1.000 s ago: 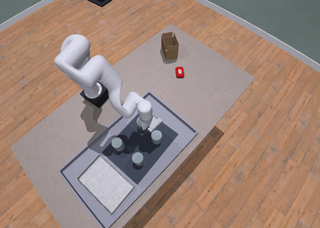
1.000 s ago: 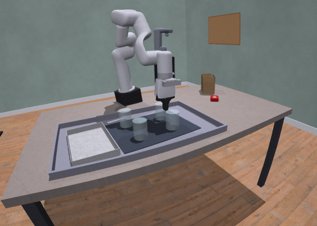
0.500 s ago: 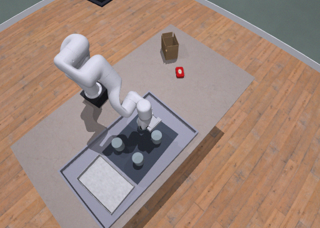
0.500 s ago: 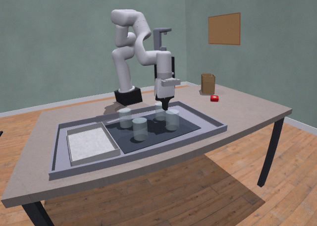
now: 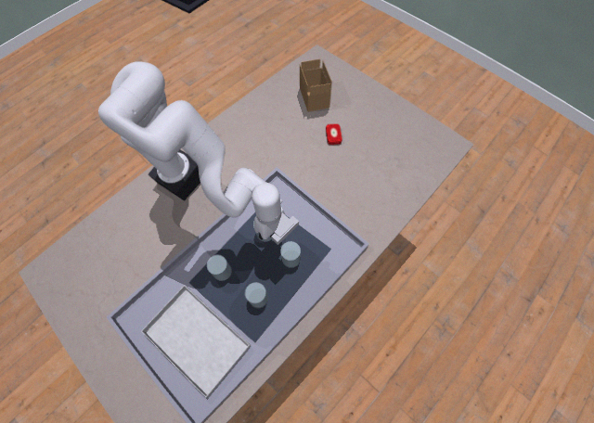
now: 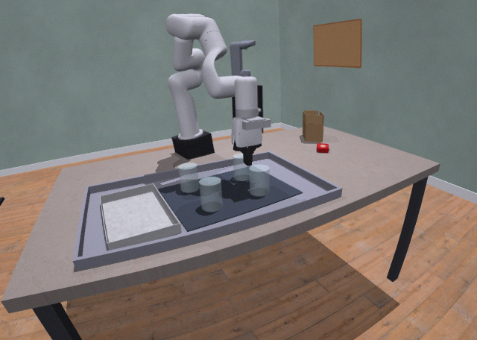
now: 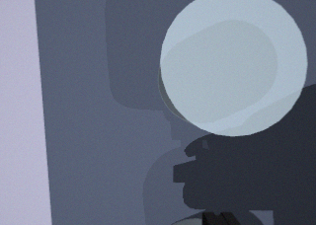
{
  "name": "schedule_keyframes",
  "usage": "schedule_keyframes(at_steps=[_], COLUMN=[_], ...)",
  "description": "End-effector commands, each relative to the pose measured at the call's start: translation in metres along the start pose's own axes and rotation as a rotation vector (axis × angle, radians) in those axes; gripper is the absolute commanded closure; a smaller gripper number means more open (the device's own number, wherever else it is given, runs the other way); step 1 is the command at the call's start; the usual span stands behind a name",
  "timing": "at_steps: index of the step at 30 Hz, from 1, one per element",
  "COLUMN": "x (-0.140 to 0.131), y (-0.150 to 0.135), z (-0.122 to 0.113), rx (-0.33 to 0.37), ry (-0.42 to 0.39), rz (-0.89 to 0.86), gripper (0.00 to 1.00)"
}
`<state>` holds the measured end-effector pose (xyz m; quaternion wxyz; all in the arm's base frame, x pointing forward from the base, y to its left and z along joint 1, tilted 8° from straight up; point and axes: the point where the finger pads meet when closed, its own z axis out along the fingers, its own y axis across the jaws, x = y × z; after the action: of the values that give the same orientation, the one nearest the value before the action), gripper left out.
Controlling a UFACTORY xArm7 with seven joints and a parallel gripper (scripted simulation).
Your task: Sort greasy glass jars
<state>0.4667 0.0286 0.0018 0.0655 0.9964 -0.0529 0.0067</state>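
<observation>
Several clear glass jars stand upright on the dark drying mat point(image 5: 261, 276) point(image 6: 231, 199). One is at the left point(image 5: 218, 266) point(image 6: 188, 177), one at the front point(image 5: 255, 295) point(image 6: 210, 194), one at the right point(image 5: 290, 253) point(image 6: 258, 180). Another, at the back point(image 6: 241, 167), is hidden under the arm in the top view. My gripper point(image 6: 247, 159) point(image 5: 263, 237) is shut and empty. It points down, just above the mat between the back jar and the right jar. The wrist view shows one jar top point(image 7: 232, 62) ahead of the fingertips point(image 7: 219, 219). The pale tray point(image 5: 196, 341) point(image 6: 134, 215) lies left of the mat and is empty.
A grey rimmed frame point(image 6: 208, 228) surrounds the mat and tray. A brown cardboard box point(image 5: 315, 85) point(image 6: 312, 126) and a small red object point(image 5: 333, 134) point(image 6: 323, 148) sit far off on the table. The arm base point(image 5: 174, 179) stands behind the frame.
</observation>
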Motion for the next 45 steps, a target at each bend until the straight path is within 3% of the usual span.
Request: schedule_keyframes(at_steps=[1, 45], x=[0.001, -0.0042], y=[-0.0005, -0.0005], z=[-0.0018, -0.0059], rx=[0.001, 0.001], ry=[0.004, 0.004], rz=[0.0, 0.0], gripper=[1.0, 1.0])
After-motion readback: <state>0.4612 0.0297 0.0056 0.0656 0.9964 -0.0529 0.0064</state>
